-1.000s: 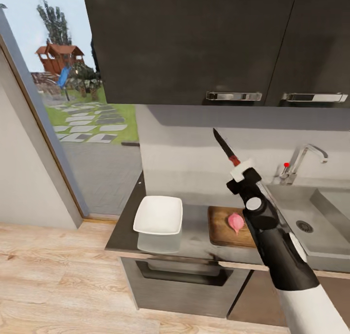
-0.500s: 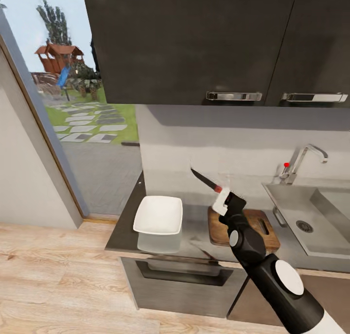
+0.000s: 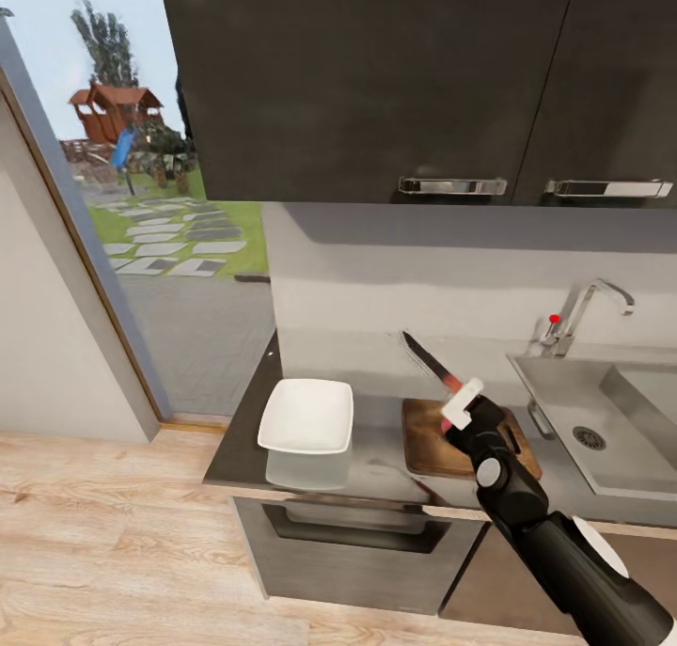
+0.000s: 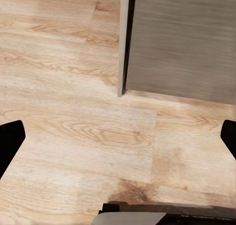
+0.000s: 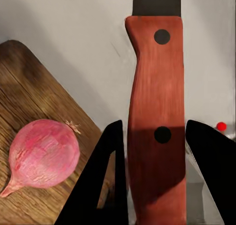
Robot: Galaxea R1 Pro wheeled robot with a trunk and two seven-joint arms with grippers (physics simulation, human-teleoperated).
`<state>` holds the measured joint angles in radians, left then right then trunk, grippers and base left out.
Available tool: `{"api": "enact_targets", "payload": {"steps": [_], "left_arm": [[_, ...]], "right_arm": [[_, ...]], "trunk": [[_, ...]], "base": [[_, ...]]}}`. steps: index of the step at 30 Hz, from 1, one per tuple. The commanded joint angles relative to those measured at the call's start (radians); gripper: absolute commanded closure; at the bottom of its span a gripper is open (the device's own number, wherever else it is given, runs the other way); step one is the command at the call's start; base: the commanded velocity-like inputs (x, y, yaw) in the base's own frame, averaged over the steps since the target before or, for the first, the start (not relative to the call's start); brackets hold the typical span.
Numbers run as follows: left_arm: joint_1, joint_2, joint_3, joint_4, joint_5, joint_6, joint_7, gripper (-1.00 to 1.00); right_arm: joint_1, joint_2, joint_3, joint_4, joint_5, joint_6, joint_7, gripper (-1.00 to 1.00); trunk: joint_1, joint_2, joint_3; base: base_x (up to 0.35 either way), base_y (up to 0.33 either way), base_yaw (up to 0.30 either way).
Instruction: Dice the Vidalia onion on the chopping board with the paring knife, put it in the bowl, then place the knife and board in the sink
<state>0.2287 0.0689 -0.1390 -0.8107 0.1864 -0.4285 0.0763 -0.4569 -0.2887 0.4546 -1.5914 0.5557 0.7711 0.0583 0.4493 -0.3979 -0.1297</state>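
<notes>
Right claw (image 3: 458,394) tight around paring knife (image 5: 156,112) handle

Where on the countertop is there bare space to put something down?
Bare grey countertop lies between the bowl and the chopping board, and behind both toward the wall. The board is crowded: the onion lies on it, and the right gripper holds the knife above it.

One onion (image 5: 44,154), one knife (image 5: 156,117), one bowl (image 3: 307,417)
</notes>
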Motion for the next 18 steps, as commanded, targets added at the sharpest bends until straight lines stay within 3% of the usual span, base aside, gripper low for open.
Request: {"api": "enact_targets", "payload": {"steps": [1, 5, 12, 18], "left_arm": [[0.000, 0.002, -0.007, -0.001, 0.007, -0.002, 0.008, -1.00], [0.000, 0.002, -0.007, -0.003, 0.007, -0.002, 0.008, -1.00], [0.000, 0.001, -0.007, -0.002, 0.007, -0.001, 0.008, -1.00], [0.000, 0.000, -0.008, -0.001, 0.007, -0.001, 0.008, -1.00]], "right_arm": [[0.002, -0.003, 0.002, 0.001, 0.001, 0.005, -0.013, 1.00], [0.018, -0.011, 0.002, 0.014, -0.034, -0.006, -0.089, 1.00], [0.027, -0.012, 0.002, 0.041, -0.043, -0.010, -0.106, 1.00], [0.029, -0.006, 0.003, 0.065, -0.043, -0.010, -0.109, 1.00]], "trunk": [[0.001, -0.002, -0.002], [0.001, -0.002, -0.002], [0.001, -0.002, -0.002], [0.001, -0.002, -0.002]], "base": [[0.000, 0.000, 0.000], [0.000, 0.000, 0.000], [-0.012, -0.011, 0.000], [-0.174, -0.176, 0.000]]}}
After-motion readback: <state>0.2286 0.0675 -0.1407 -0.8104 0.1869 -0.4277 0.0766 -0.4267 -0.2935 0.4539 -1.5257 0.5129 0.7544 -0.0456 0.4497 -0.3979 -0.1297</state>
